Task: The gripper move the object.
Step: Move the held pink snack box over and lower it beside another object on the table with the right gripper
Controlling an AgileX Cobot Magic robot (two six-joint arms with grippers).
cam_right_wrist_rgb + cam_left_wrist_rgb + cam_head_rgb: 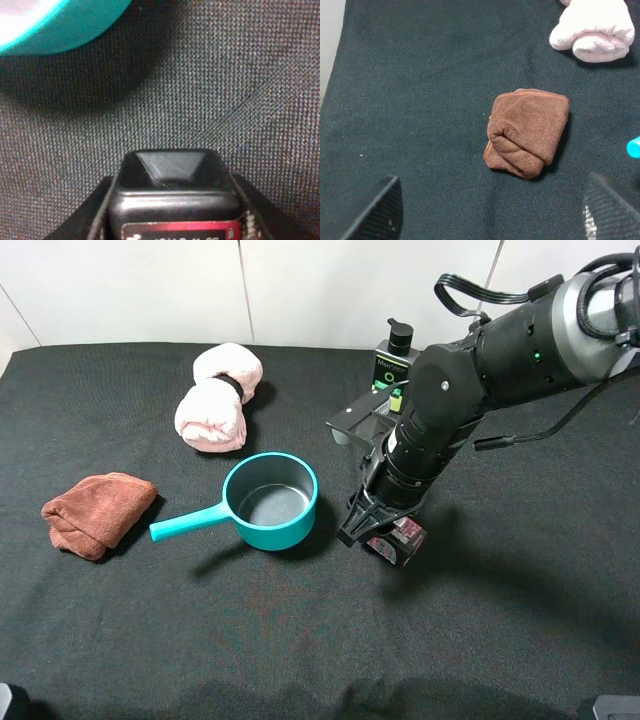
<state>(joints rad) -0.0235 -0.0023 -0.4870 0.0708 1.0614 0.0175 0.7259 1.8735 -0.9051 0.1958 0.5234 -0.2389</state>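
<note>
The object [406, 539], a small black box with a pink-and-white label, sits low over the black cloth just right of the teal pot [271, 500]. My right gripper [378, 527] reaches down onto it from above, shut on it. In the right wrist view the box [172, 182] fills the space between the two black fingers [97, 212], with the pot's rim [55, 30] close ahead. Whether the box touches the cloth I cannot tell. My left gripper [495, 210] hangs open over the cloth with nothing between its fingertips, near a folded brown cloth [527, 132].
A rolled pink towel [218, 398] lies at the back left and the brown cloth [98, 512] at the left. The pot's handle [185, 523] points left. A black pump bottle [394, 358] with a green label stands behind my right arm.
</note>
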